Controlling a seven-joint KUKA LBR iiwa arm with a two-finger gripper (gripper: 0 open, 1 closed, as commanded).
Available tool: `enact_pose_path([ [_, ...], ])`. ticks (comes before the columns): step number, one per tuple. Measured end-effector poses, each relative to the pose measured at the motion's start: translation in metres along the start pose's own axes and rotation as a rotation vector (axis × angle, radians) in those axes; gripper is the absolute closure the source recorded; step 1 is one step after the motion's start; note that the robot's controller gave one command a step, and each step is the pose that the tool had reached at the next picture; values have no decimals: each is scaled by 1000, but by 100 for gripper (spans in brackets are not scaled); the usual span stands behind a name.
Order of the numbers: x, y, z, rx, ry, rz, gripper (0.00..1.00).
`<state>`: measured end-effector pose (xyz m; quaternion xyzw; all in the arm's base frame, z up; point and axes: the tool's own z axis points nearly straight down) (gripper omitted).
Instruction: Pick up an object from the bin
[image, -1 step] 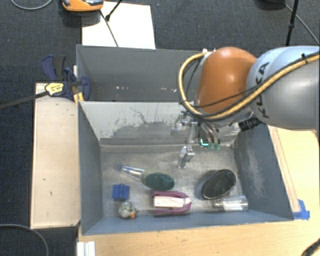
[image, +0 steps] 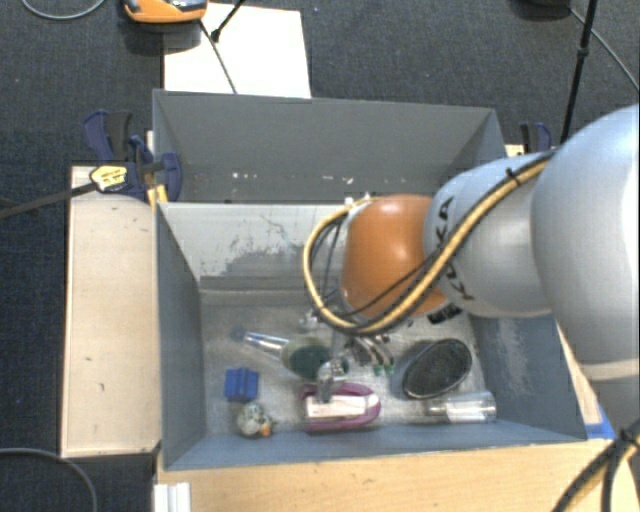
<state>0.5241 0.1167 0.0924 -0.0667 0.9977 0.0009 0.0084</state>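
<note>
Near the front wall of the grey metal bin (image: 185, 330), the gripper (image: 330, 375) hangs over a purple-and-white plastic case (image: 345, 408), grip state impossible to tell, apparently mid-approach, with lowering and closing judged next.

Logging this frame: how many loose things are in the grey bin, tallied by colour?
Blue: 1, small blue block
Dark green: 1, round dark green lump
Purple and white: 1, flat purple-and-white packet
Black: 1, oval black mesh disc
Clear: 2, clear tube at left, clear tube at front right
Pale speckled: 1, small pale speckled ball
Total: 7
</note>
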Motion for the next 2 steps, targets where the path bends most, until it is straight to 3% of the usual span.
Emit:
enact_pose_path([
  [1,4,1,1,0,19,-3,100],
  [2,9,-3,-130,0,6,-22,100],
])
